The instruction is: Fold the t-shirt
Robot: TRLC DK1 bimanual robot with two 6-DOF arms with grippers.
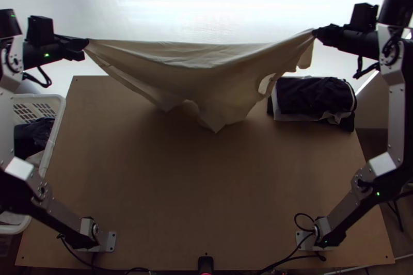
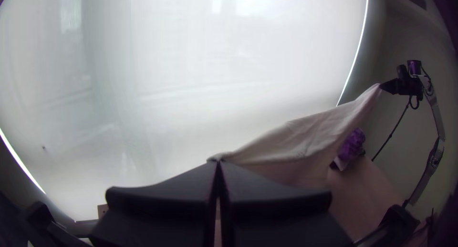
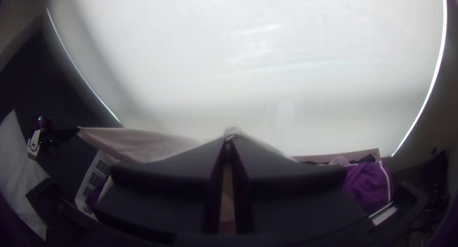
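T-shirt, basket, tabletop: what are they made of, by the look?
T-shirt: thin, matte fabric, maybe cotton; it sags in soft folds.
Basket: probably moulded plastic, smooth and white; regular slots in its wall suggest it.
Tabletop: wood or wood-based board, dull tan; flat, even face, though grain isn't discernible.
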